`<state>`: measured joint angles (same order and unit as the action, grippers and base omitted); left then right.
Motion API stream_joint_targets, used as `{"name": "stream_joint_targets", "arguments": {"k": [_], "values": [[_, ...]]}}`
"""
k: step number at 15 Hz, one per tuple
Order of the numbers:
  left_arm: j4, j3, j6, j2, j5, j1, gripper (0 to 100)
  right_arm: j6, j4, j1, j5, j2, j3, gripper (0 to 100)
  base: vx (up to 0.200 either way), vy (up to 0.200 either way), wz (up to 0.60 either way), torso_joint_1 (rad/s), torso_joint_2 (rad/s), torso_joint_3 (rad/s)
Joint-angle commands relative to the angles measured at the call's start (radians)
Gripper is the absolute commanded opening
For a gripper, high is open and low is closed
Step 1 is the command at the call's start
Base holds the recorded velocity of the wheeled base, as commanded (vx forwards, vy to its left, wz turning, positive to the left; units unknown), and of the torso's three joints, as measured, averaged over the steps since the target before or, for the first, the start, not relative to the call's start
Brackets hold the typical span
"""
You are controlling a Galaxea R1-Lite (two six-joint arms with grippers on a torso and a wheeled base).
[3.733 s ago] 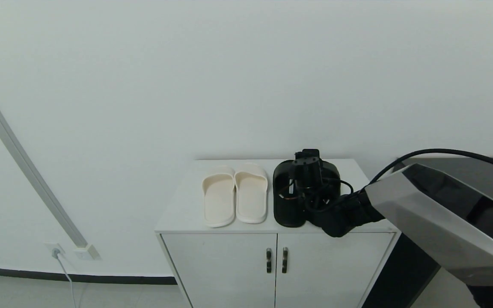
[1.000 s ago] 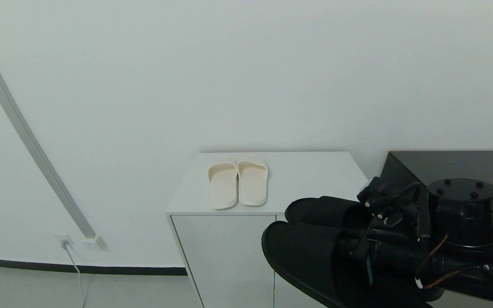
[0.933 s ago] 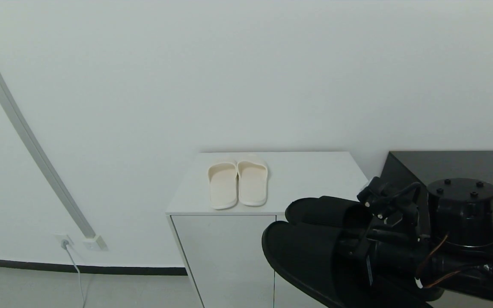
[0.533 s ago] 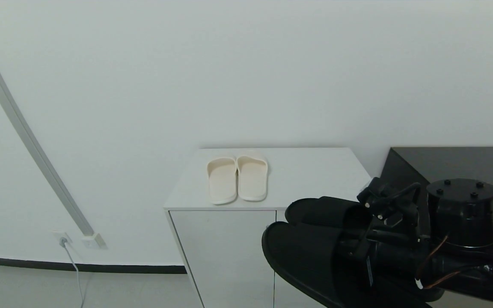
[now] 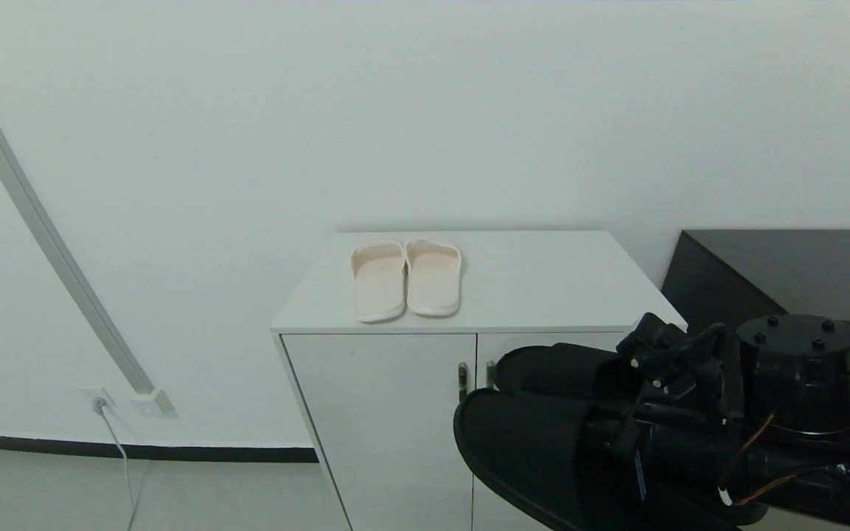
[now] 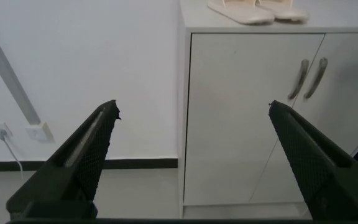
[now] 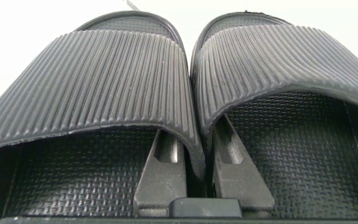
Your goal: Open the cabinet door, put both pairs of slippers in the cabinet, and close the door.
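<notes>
Right gripper: the right gripper (image 7: 196, 152) pinched the black slippers (image 5: 543, 435). One finger sat inside each slipper under its ribbed strap, and the two inner side walls were clamped between them.
Black slippers: the pair was held side by side in the air, in front of the right-hand door of the cabinet (image 5: 388, 413) and below its top edge. The soles were tilted, and the pair was not touching the cabinet.
Left gripper: the left gripper (image 6: 192, 107) had its fingers spread wide with nothing between them. It was low in front of the cabinet's left door and apart from it.
Cabinet: a white two-door unit stood against the wall with both doors shut.
Door handles: the left door handle (image 5: 462, 372) and the right door handle (image 5: 490, 367) were upright bars, just beside each other at the centre seam.
Cream slippers: the cream slippers (image 5: 433, 279) lay flat on the left half of the cabinet top, side by side and touching, toes toward the wall.
Surroundings: a wall socket (image 5: 98, 402) with a cable plugged in was low on the wall, left of the cabinet. A grey wall conduit (image 5: 41, 228) slanted down to a spot just beside it. A black tabletop (image 5: 786, 273) was to the right of the cabinet.
</notes>
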<state>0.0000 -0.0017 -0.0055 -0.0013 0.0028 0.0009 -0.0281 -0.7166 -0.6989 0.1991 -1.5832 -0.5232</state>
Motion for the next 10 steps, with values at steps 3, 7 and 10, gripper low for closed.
{"name": "stream_joint_targets", "arguments": {"k": [3, 7, 10], "values": [[0.000, 0.000, -0.001, 0.001, 0.000, 0.001, 100, -0.001, -0.001, -0.001, 0.000, 0.000, 0.012, 0, 0.000, 0.000, 0.00, -0.227, 0.54, 0.317], [0.000, 0.000, -0.001, 0.001, 0.002, 0.001, 100, -0.001, -0.018, -0.001, 0.000, -0.001, 0.020, 0, 0.000, 0.000, 0.00, -0.207, 0.53, 0.325], [0.000, 0.000, -0.001, 0.001, 0.002, 0.001, 100, -0.001, -0.024, -0.001, 0.000, -0.001, 0.025, 0, 0.000, 0.000, 0.00, -0.189, 0.50, 0.323]]}}
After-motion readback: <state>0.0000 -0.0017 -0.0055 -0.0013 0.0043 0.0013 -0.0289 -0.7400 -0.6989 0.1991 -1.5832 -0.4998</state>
